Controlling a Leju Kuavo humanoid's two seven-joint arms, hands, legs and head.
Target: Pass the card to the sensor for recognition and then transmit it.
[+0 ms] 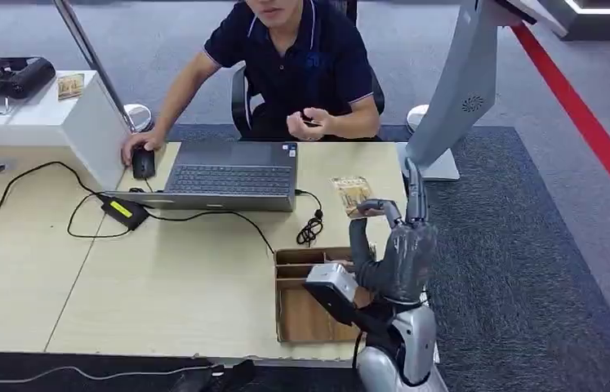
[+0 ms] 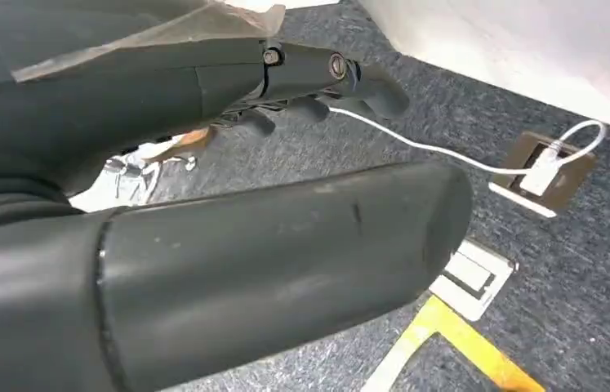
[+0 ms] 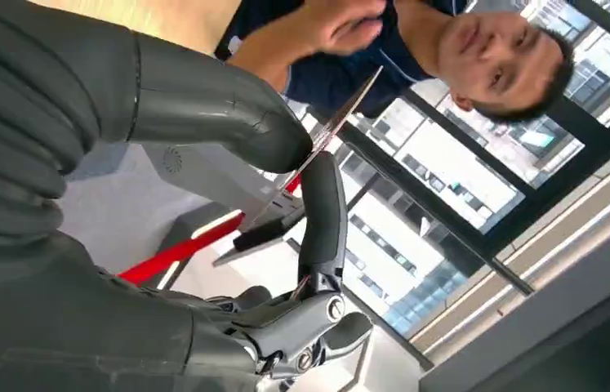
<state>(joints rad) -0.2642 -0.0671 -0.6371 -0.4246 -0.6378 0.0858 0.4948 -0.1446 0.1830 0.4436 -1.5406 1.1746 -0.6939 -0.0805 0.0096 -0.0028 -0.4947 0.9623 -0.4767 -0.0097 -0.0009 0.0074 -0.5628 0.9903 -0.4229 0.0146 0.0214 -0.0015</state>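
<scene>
We see the right hand (image 1: 395, 253) pinching the card (image 1: 352, 194) by one edge, right of centre in the head view; thin, light, probably slick, so we hold near that edge, while the left hand's (image 2: 203, 204) fingers look open, holding nothing

- The tabletop (image 1: 179, 278) is pale wood.
- A brown tray with dividers (image 1: 305, 314) sits on it just beside the right robot hand (image 1: 395, 245).
- An open grey laptop (image 1: 232, 175) lies well beyond that robot hand, to its left.
- A black mouse (image 1: 144, 163) and a black adapter with a yellow label (image 1: 124, 211) lie further left.
- Black cables (image 1: 228, 216) trail across the surface.
</scene>
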